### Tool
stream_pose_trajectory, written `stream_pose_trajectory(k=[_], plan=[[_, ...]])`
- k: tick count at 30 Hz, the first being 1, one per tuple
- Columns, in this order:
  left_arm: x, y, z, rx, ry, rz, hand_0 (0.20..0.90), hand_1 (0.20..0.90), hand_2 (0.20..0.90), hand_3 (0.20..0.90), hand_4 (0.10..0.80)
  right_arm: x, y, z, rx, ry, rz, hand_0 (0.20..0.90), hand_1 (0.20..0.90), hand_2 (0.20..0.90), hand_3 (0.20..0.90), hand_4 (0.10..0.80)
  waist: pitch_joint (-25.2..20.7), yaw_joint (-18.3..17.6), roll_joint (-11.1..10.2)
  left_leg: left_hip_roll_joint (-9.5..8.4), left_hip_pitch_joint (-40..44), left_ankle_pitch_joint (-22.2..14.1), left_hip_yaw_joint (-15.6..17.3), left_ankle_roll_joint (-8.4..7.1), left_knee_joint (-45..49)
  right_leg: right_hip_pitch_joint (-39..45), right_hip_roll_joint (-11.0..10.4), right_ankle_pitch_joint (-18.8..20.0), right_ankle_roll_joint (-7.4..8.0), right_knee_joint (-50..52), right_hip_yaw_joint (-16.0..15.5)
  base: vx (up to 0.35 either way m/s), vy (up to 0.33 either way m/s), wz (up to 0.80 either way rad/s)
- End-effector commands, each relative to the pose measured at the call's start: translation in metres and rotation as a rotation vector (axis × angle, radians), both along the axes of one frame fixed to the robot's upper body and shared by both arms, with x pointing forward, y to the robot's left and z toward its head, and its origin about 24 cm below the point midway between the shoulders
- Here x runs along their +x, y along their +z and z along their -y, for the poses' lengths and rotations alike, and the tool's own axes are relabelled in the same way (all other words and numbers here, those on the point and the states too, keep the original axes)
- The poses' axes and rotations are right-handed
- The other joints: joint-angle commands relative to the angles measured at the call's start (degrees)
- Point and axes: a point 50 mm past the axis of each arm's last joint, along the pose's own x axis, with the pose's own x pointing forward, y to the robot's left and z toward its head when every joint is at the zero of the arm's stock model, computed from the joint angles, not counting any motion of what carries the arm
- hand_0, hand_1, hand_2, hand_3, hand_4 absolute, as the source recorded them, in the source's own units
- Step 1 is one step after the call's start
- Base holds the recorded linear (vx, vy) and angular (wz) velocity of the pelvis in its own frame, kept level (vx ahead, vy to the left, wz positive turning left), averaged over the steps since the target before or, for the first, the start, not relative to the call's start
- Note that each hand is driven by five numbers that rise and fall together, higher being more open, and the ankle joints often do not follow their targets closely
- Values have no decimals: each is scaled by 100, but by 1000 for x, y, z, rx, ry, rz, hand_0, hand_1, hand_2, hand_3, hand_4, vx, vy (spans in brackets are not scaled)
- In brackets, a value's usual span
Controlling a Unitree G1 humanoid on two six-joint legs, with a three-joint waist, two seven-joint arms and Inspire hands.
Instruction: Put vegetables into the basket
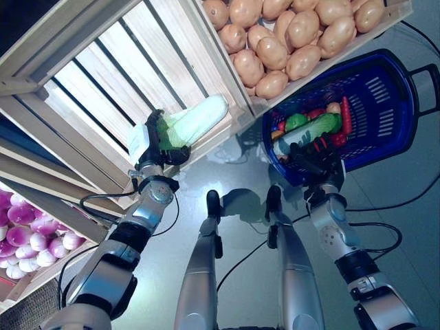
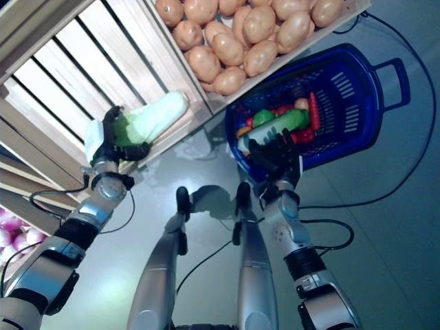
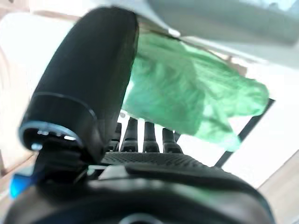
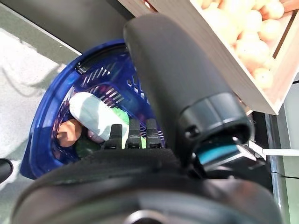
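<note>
Right hand (image 1: 317, 157): fingers straight over the near rim of the blue basket (image 1: 385, 103), holding nothing.
Left hand (image 1: 157, 142): open at the cabbage's (image 1: 199, 118) leafy end, at the empty crate (image 1: 103, 96).
Risk: loose leaves may tear or slip, dropping it short of the basket.

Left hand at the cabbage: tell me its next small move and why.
Probably close the fingers round it, to carry it toward the robot's right, over the blue basket. The left hand is open at the leafy end of the pale green cabbage, which lies in the empty slatted crate, apart from the basket. The right hand is at the basket's near rim, so the drop should stay clear of it.
</note>
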Motion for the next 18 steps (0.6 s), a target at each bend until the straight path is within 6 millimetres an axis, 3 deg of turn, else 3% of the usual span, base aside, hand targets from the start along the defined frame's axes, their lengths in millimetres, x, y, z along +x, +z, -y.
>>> stream_pose_trajectory(k=[1,18], plan=[[0,-11,-21,-54,11,-100,900,900,900,900,800,-6,35,0,-62,4,181,900,900,900,900,800,0,-66,-104,-46,-322,51,150,-140,275,375,164,-128,78,-50,-54,0,0,0],[-5,-18,-30,21,167,-85,900,900,900,900,800,-6,37,-4,-69,6,193,900,900,900,900,800,0,-61,-179,-15,-387,55,124,-146,297,371,191,-138,63,-87,-49,0,0,0]])
